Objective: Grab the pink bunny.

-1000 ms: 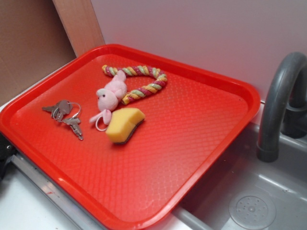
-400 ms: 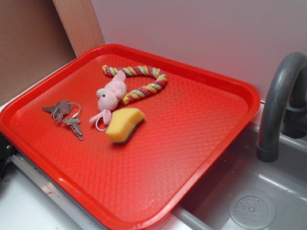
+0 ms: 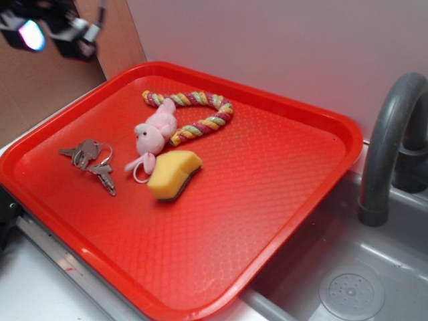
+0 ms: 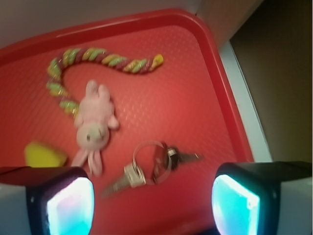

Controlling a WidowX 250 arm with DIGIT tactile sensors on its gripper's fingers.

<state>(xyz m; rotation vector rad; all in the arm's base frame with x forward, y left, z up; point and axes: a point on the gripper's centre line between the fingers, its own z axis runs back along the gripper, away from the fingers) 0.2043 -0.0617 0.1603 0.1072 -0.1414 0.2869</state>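
Note:
The pink bunny (image 3: 154, 135) lies near the middle of the red tray (image 3: 281, 167), between the twisted rope toy (image 3: 197, 110) and the yellow sponge (image 3: 174, 174). In the wrist view the bunny (image 4: 93, 125) lies left of centre, ears pointing toward the camera. My gripper (image 3: 50, 30) is high in the top left corner of the exterior view, above and beyond the tray's left side, well away from the bunny. In the wrist view the gripper (image 4: 151, 203) is open and empty, its two glowing pads wide apart above the keys.
A bunch of keys (image 3: 90, 160) lies left of the bunny, but right of it and lower in the wrist view (image 4: 156, 166). A grey faucet (image 3: 388, 147) and sink (image 3: 348, 287) stand right of the tray. A brown wall panel (image 3: 40, 87) is behind at left.
My gripper has come into the exterior view at the top left corner; earlier it was out of view. The things on the tray have not moved.

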